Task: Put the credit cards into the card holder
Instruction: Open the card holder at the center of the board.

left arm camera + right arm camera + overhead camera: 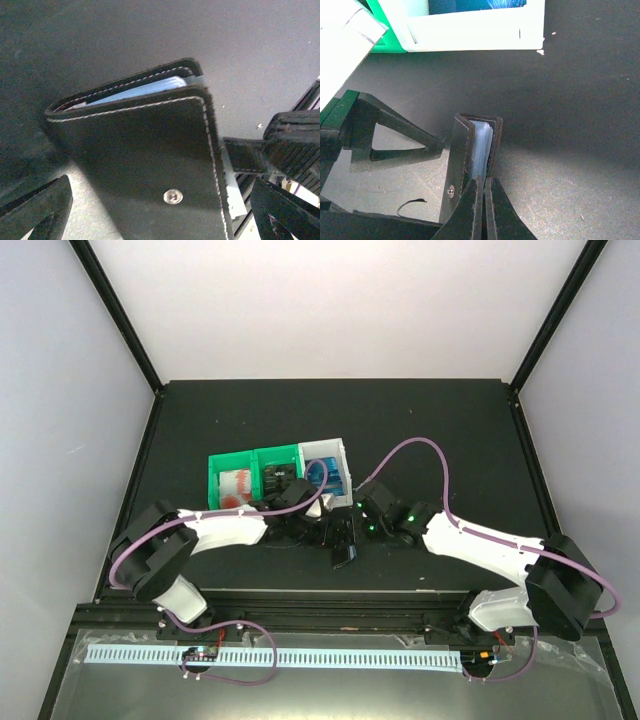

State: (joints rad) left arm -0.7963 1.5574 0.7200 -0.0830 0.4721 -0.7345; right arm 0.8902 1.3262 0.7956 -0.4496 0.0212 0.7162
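— Where's the card holder (150, 150)?
— Nearly folded on the desk (580, 125). The left pincer (160, 215) is spread wide around it, and the right pincer (483, 192) has its tips together at its edge.
— Risk?
— It could fold shut, hiding the slots.

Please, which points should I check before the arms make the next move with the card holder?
1. Card holder stands on edge: ok.
2. Holder open enough for a card: not ok, almost folded.
3. Left gripper, jaws wide open around holder: ok.
4. Right gripper, jaws shut at holder's edge; real pinch: cannot tell.
5. Card in hand: not ok; blue cards lie in white bin.
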